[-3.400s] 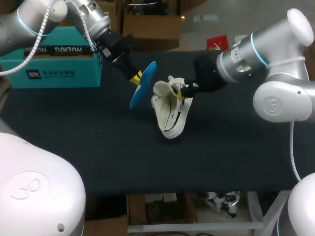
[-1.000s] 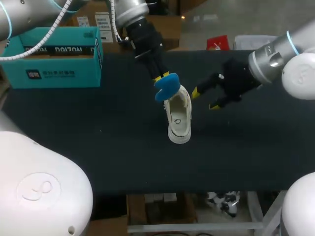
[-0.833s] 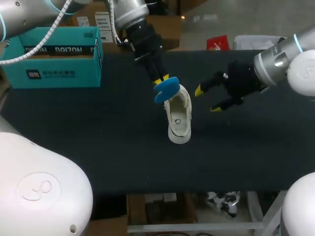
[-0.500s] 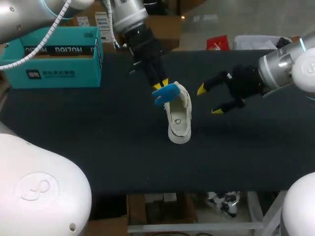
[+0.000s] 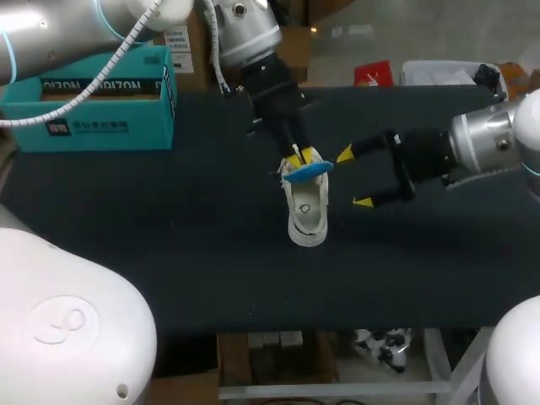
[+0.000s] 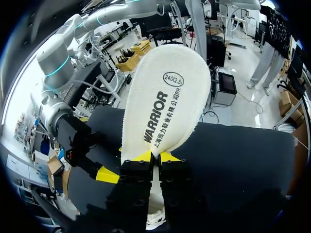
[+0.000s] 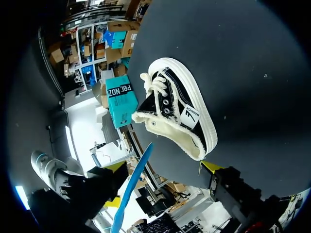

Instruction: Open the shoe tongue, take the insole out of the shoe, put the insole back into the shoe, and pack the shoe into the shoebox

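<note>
A black-and-white low sneaker (image 5: 305, 209) lies on the dark table (image 5: 169, 253), toe toward the front edge. My left gripper (image 5: 302, 155) is shut on the heel end of the insole (image 5: 308, 171), which hangs blue side up right over the shoe's opening. In the left wrist view the insole's fleecy white side (image 6: 165, 102) stretches out ahead of the pinching gripper (image 6: 156, 157). Just right of the shoe, my right gripper (image 5: 354, 178) stands wide open and holds nothing. Its wrist view shows the shoe (image 7: 177, 114) ahead of the open gripper (image 7: 163, 166) and the insole's blue edge (image 7: 131, 187).
The teal shoebox (image 5: 93, 97) stands open at the table's back left corner, also seen as the shoebox (image 7: 121, 99) beyond the shoe. Bare dark tabletop surrounds the shoe in front and on the left.
My left gripper has carried the insole rightward over the shoe's opening, turning it flatter. The right arm has drawn back to the right, its gripper now open beside the shoe.
</note>
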`<control>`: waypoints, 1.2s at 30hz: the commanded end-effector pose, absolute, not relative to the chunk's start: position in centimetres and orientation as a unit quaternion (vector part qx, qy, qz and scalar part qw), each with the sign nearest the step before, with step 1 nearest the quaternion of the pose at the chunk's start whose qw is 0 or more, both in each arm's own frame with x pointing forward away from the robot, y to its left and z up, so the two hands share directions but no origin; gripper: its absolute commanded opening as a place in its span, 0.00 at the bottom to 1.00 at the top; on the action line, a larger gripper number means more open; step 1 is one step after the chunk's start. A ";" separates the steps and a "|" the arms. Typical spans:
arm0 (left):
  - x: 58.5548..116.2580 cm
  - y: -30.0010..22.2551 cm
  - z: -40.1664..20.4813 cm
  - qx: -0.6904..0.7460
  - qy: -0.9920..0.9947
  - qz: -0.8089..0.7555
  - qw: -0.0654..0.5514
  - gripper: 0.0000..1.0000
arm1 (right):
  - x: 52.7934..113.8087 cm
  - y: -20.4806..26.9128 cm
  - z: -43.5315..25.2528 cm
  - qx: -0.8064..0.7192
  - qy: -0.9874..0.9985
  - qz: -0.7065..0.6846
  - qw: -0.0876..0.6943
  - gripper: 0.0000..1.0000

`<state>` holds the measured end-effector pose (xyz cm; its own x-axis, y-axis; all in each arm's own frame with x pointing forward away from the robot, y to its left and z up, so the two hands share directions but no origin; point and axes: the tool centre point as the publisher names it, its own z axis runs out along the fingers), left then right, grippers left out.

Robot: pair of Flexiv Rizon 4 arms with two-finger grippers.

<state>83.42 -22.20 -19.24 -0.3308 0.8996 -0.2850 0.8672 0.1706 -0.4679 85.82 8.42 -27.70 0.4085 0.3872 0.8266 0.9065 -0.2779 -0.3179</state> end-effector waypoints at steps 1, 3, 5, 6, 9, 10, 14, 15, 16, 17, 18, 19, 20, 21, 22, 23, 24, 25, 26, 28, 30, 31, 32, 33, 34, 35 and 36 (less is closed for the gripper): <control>82.6 -22.9 -20.1 -0.583 -0.763 0.278 0.017 0.00 | 86.0 8.2 -27.8 -0.719 -0.437 -0.319 0.436 1.00; 82.5 -23.3 -20.4 -0.588 -0.760 0.276 0.015 0.00 | 85.9 8.4 -27.7 -0.723 -0.433 -0.311 0.440 1.00; 82.4 -23.6 -20.6 -0.589 -0.760 0.274 0.010 0.00 | 85.9 8.7 -27.6 -0.723 -0.430 -0.305 0.446 0.91; 82.4 -23.7 -20.6 -0.592 -0.758 0.273 0.009 0.00 | 85.9 8.7 -27.5 -0.726 -0.428 -0.301 0.446 0.80; 82.3 -23.8 -20.8 -0.596 -0.755 0.274 -0.001 0.00 | 85.8 9.2 -27.3 -0.724 -0.425 -0.295 0.456 0.68; 82.2 -23.8 -20.9 -0.598 -0.753 0.274 -0.004 0.00 | 85.8 9.4 -27.4 -0.725 -0.424 -0.292 0.457 0.63; 82.2 -24.0 -21.5 -0.601 -0.752 0.272 -0.015 0.00 | 85.9 9.9 -27.3 -0.720 -0.421 -0.286 0.471 0.47; 82.2 -24.0 -21.7 -0.601 -0.752 0.271 -0.016 0.00 | 85.9 10.1 -27.3 -0.716 -0.421 -0.288 0.476 0.47; 82.2 -24.1 -21.8 -0.602 -0.751 0.271 -0.018 0.00 | 85.9 10.2 -27.3 -0.720 -0.420 -0.285 0.474 0.48; 82.3 -24.0 -21.9 -0.603 -0.749 0.272 -0.018 0.00 | 85.9 10.2 -27.3 -0.721 -0.419 -0.283 0.474 0.48; 82.3 -24.0 -21.9 -0.604 -0.748 0.274 -0.020 0.00 | 85.9 10.3 -27.4 -0.716 -0.418 -0.285 0.481 0.48; 82.3 -24.0 -22.0 -0.606 -0.746 0.275 -0.020 0.00 | 85.9 10.4 -27.5 -0.717 -0.417 -0.284 0.481 0.48; 82.4 -24.0 -22.1 -0.607 -0.745 0.275 -0.022 0.00 | 85.9 10.5 -27.5 -0.716 -0.416 -0.284 0.484 0.48; 82.4 -24.1 -22.2 -0.606 -0.746 0.275 -0.025 0.00 | 85.9 10.6 -27.6 -0.711 -0.416 -0.285 0.491 0.48; 82.4 -24.1 -22.3 -0.607 -0.746 0.274 -0.027 0.00 | 85.9 10.8 -27.7 -0.712 -0.415 -0.284 0.490 0.48; 82.4 -24.2 -22.4 -0.607 -0.745 0.273 -0.028 0.00 | 85.8 10.8 -27.8 -0.713 -0.414 -0.281 0.491 0.48; 82.4 -24.2 -22.5 -0.607 -0.746 0.273 -0.029 0.00 | 85.8 10.9 -27.8 -0.712 -0.413 -0.280 0.493 0.48; 82.4 -24.2 -22.5 -0.607 -0.746 0.273 -0.030 0.00 | 85.8 10.9 -27.8 -0.713 -0.413 -0.279 0.493 0.47; 82.4 -24.2 -22.5 -0.607 -0.746 0.273 -0.031 0.00 | 85.8 11.0 -27.9 -0.714 -0.413 -0.278 0.493 0.47; 82.4 -24.3 -22.6 -0.608 -0.745 0.272 -0.033 0.00 | 85.8 11.1 -27.9 -0.714 -0.412 -0.277 0.494 0.44; 82.4 -24.3 -22.6 -0.610 -0.744 0.271 -0.037 0.00 | 85.8 11.1 -28.0 -0.712 -0.411 -0.277 0.497 0.42; 82.4 -24.3 -22.6 -0.611 -0.743 0.270 -0.037 0.00 | 85.8 11.2 -28.1 -0.713 -0.410 -0.277 0.497 0.42; 82.4 -24.3 -22.6 -0.612 -0.743 0.269 -0.038 0.00 | 85.8 11.2 -28.1 -0.713 -0.409 -0.276 0.498 0.41; 82.3 -24.3 -22.6 -0.613 -0.742 0.268 -0.039 0.00 | 85.8 11.2 -28.2 -0.713 -0.408 -0.276 0.500 0.40; 82.3 -24.2 -22.7 -0.614 -0.742 0.267 -0.039 0.00 | 85.8 11.2 -28.2 -0.713 -0.407 -0.275 0.500 0.39; 82.2 -24.2 -22.7 -0.616 -0.741 0.265 -0.040 0.00 | 85.8 11.2 -28.2 -0.713 -0.406 -0.274 0.501 0.39; 82.1 -24.2 -22.8 -0.616 -0.741 0.263 -0.041 0.00 | 85.8 11.2 -28.3 -0.713 -0.406 -0.275 0.502 0.38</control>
<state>82.52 -24.26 -22.68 -0.2357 0.8942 -0.3806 0.9324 0.0976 -0.3481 85.76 11.36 -28.12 0.5202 0.3065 0.7971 0.8540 -0.1755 -0.4898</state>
